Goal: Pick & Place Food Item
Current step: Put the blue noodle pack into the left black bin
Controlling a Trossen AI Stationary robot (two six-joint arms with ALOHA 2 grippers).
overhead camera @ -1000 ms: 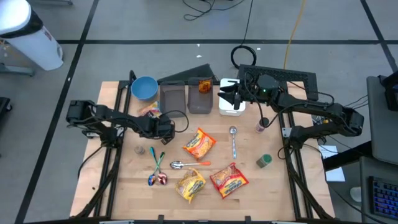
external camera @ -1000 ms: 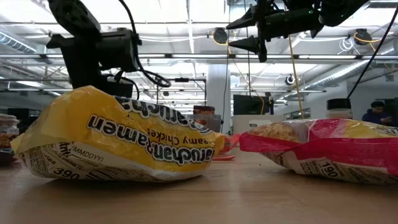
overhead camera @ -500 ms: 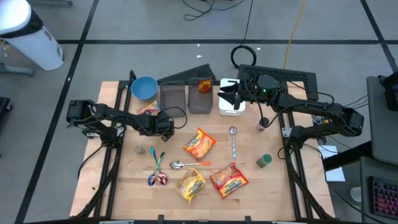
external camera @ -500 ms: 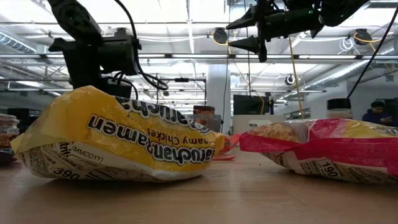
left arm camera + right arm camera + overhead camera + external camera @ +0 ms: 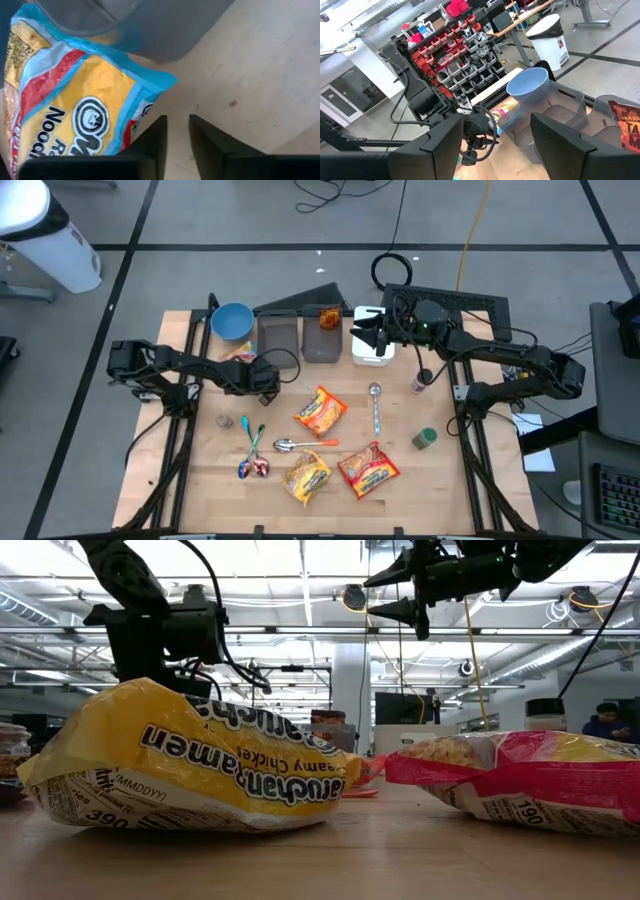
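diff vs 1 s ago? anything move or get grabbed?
The left gripper has narrowed its fingers to a slim gap beside the blue-edged noodle packet by the grey bin; nothing sits between them, and the wrist shifted only slightly. The right gripper stays open over the white container. The ramen packs and spoons are unmoved.

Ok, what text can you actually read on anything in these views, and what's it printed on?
"ramen", "Chicken", "390", upside down: yellow ramen packet, low view.
"190": red ramen packet, low view.
"Nood" and "R", cut off: blue-edged noodle packet, left wrist view.
"TRADE", cut off: orange pouch, right wrist view.
Remaining fine print: too small.
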